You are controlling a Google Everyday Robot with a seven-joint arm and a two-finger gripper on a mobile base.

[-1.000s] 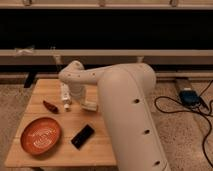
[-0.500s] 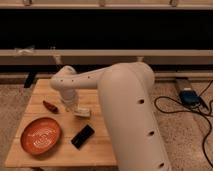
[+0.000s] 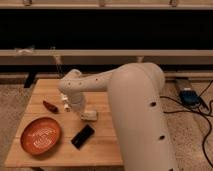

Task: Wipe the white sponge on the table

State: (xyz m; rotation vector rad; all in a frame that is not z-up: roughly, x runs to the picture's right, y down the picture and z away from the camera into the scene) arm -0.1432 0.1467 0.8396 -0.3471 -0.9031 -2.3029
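Observation:
The small off-white block over the light-wood table (image 3: 107, 142), near its middle, is part of my gripper. My gripper (image 3: 81, 110) is at the end of the big white arm, low over the table. The wrist hides most of the gripper.
An orange plate (image 3: 41, 135) sits at the front left. A black phone-like slab (image 3: 82, 136) lies in front of the gripper. A slim white tube (image 3: 66, 106) and a dark red object (image 3: 50, 106) lie left of the gripper. Cables and a blue box (image 3: 189, 96) are on the floor at right.
The arm's end has moved level over the table. The gripper has shifted a little toward the front right.

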